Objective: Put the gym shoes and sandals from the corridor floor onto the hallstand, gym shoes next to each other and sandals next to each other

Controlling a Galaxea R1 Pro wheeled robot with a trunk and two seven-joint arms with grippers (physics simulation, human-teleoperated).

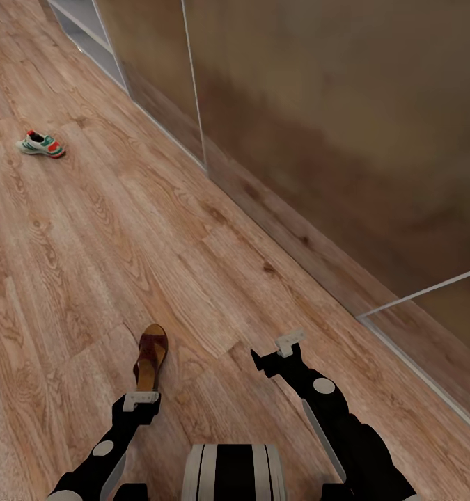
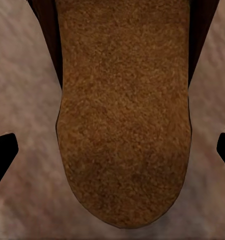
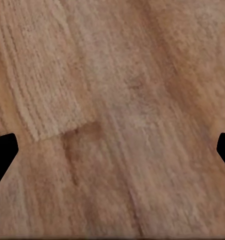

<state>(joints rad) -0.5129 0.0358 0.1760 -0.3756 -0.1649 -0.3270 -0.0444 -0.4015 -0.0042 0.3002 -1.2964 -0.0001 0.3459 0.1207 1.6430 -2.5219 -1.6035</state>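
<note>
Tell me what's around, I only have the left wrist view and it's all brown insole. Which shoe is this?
Observer: A sandal on the floor, heel toward the left gripper, which hangs over that heel.
Operator: Fingers open?
Observer: The fingertips sit at the picture's edges, wide of the insole, so open.
Operator: Any other shoe nearby?
Observer: One gym shoe lies far ahead to the left.
Operator: And the other arm?
Observer: The right gripper is open over bare planks.
</note>
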